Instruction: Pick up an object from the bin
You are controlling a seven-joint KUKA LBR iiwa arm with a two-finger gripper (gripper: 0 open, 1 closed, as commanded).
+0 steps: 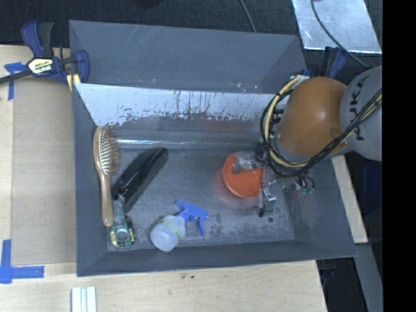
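Note:
My gripper (267, 204) is low over the bin's right half, under the arm's orange cover, close to the floor. Just to its left, touching or nearly touching it, lies a round orange thing (239, 178) with a pale piece on top. Whether that thing is held cannot be told. A small clear spray bottle with a blue trigger (175, 226) lies on its side near the front wall, well to the left of the gripper.
A long black case (138, 173) lies slanted at centre left. A wooden hairbrush (106, 168) runs along the left wall, with a small green and gold thing (121, 235) at its handle end. Bare floor lies between the bottle and the gripper.

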